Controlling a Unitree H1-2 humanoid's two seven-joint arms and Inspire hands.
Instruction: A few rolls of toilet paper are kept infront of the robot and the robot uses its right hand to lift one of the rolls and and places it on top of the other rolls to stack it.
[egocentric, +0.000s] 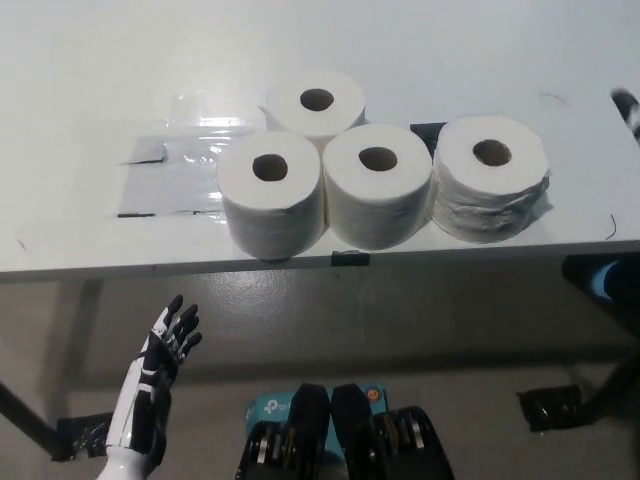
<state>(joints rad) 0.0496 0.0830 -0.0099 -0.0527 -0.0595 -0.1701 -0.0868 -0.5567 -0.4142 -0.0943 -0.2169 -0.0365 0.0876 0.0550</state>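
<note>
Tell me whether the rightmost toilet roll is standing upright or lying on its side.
Upright. The rightmost toilet roll stands on its flat end on the table, its core hole facing straight up at the camera.

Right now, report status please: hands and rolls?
Left robot hand open, below table edge. Right robot hand blurred at right edge. Four rolls upright, none stacked.

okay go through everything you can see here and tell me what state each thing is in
back roll: upright, touching the two in front.
left roll: upright, at table edge.
middle roll: upright, between neighbours.
right roll: upright, wrinkled sides.
left hand: open, below the table.
right hand: blurred, at right edge.
</note>
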